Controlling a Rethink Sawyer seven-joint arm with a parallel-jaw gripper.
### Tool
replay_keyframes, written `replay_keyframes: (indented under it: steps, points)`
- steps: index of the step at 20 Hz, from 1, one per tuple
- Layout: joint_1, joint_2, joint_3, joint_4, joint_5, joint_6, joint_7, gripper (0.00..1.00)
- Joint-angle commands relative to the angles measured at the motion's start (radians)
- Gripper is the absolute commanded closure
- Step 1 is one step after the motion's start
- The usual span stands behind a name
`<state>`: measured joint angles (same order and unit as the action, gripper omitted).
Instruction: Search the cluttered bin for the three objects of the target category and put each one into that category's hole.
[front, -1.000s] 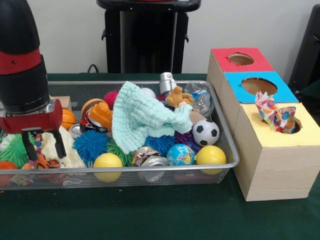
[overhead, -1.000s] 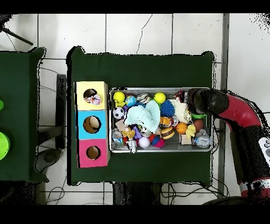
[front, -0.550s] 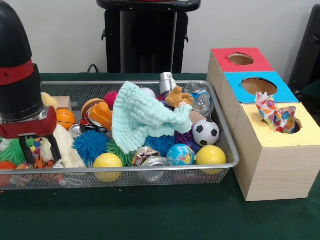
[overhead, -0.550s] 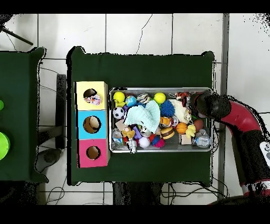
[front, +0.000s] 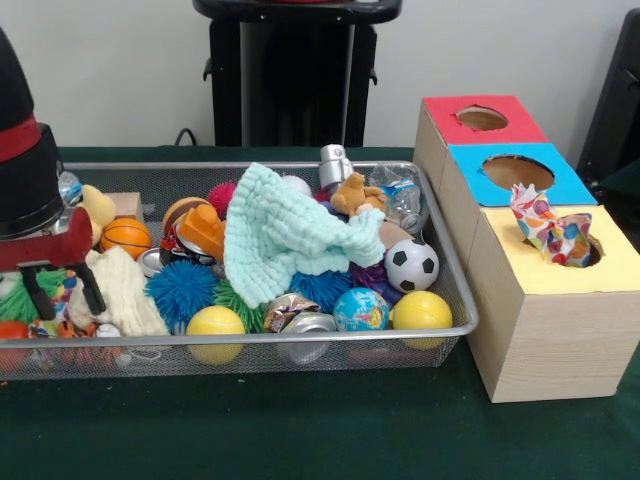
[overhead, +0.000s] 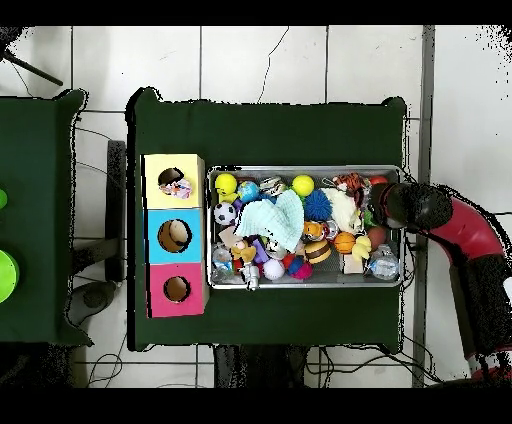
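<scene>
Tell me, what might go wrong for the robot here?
The gripper hangs open at the very end of the wire bin, so it might bump the rim. The toys lie heaped, so it might grab two at once. The mint cloth covers part of the pile, so wanted items might stay hidden.

Bright even indoor light, soft shadows, no glare, slightly soft focus
</scene>
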<state>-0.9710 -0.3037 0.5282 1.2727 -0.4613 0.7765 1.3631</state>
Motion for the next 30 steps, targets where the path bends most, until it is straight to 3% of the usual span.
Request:
replay_keyframes:
  steps: [1, 4, 19, 25, 30]
  points:
    - [-0.014, 0.001, 0.046, -0.082, -0.077, 0.226, -0.416, 0.00]
    - [-0.002, -0.025, 0.047, -0.103, -0.083, 0.273, -0.433, 0.00]
    - [-0.002, -0.161, 0.027, -0.013, -0.073, 0.299, -0.396, 0.00]
    - [-0.006, -0.065, 0.034, -0.008, -0.088, 0.194, -0.370, 0.00]
    - [-0.019, -0.038, 0.034, 0.061, -0.085, 0.108, -0.310, 0.00]
